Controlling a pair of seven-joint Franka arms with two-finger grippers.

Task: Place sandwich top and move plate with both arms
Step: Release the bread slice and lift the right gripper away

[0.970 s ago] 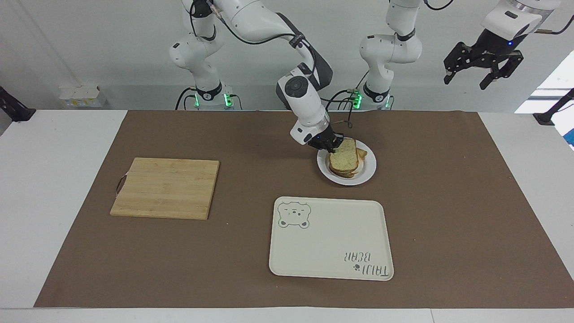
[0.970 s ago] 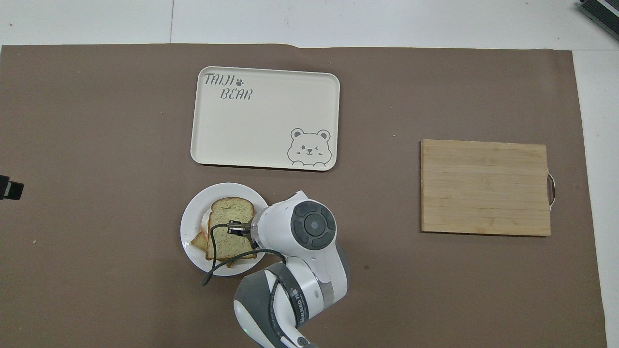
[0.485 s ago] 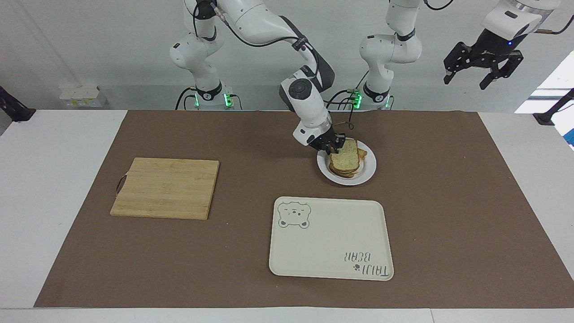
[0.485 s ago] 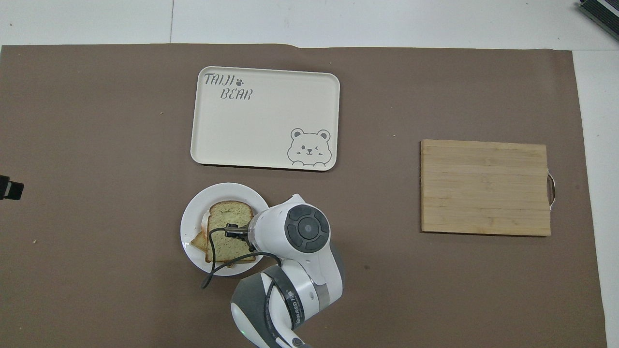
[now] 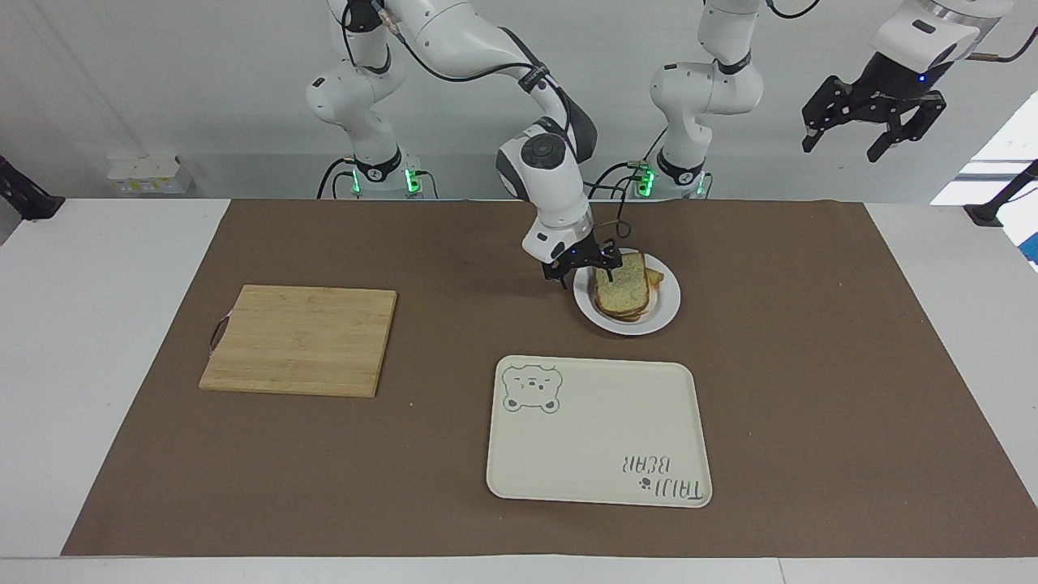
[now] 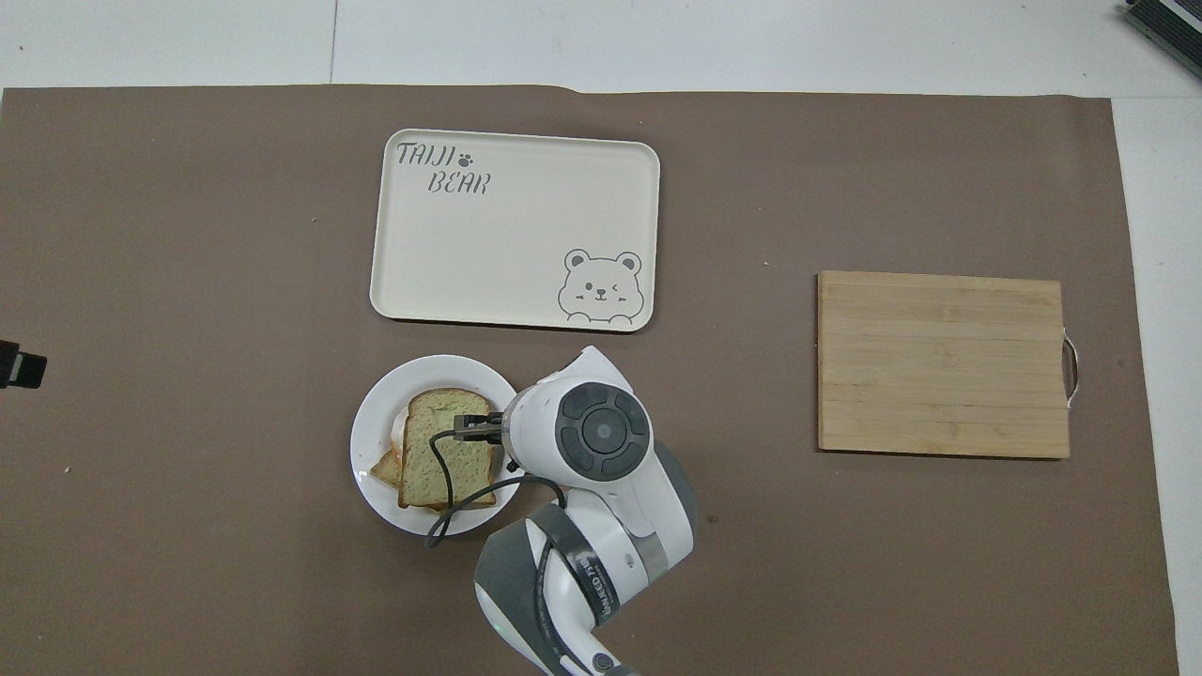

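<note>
The sandwich top (image 5: 623, 284), a pale speckled bread slice, lies flat on the stacked sandwich on the small white plate (image 5: 666, 311). From overhead the sandwich top (image 6: 448, 455) covers most of the stack on the plate (image 6: 371, 449), and a browner corner pokes out beneath it. My right gripper (image 5: 585, 268) hangs open just over the plate's rim on the right arm's side, its fingers apart and holding nothing. The right wrist hides most of that gripper from overhead. High over the left arm's end of the table, my left gripper (image 5: 874, 122) waits open and empty.
A cream bear-printed tray (image 5: 596, 430) lies on the brown mat, farther from the robots than the plate. A bamboo cutting board (image 5: 300, 339) sits toward the right arm's end. Overhead, the tray (image 6: 507, 235) and the board (image 6: 942, 363) show the same layout.
My right gripper has opened and let go of the sandwich top, which now rests flat on the stack. The gripper has risen a little and drawn back off the bread.
</note>
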